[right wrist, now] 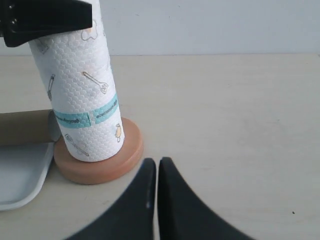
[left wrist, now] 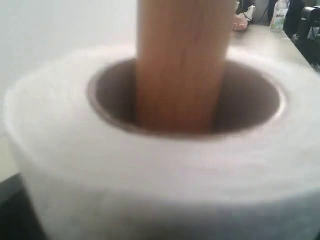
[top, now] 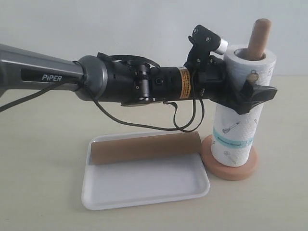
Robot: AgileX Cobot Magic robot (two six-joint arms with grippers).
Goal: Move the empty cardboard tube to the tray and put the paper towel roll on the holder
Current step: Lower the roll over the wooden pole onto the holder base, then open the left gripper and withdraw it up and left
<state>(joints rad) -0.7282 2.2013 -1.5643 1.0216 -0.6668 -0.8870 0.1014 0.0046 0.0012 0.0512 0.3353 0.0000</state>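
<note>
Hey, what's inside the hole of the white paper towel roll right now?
The light-brown wooden holder's slim upright dowel runs through the printed white paper towel roll, and its rounded top pokes out above. The dowel's lower length is covered by the roll.

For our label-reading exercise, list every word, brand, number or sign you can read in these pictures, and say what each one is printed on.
"PiPER": white lettering on the grey link of the left arm.
Yellow label on that arm's wrist: print too small to read.
Teal band on the paper towel roll: lettering too small to read in either view that shows it.
No other text is visible.
</note>
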